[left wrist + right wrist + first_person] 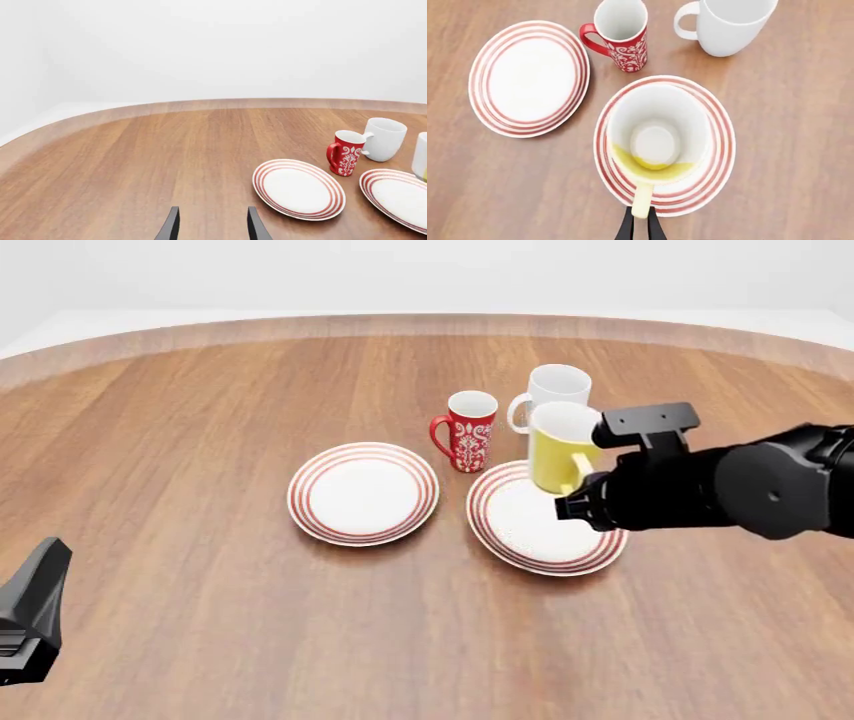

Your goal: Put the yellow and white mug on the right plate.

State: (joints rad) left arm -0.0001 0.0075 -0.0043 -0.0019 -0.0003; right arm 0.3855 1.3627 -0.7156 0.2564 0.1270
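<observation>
Mug (657,135), yellow outside, white inside

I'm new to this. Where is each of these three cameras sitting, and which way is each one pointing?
Front view: fixed above and behind the arms, looking forward and down at the table; both arms show.
Left wrist view: behind the left gripper, looking across the table; its open fingertips show.
Right wrist view: behind the right gripper, looking down; its fingers pinch the yellow and white mug by its handle over the right plate.
All three share the red patterned mug.
</observation>
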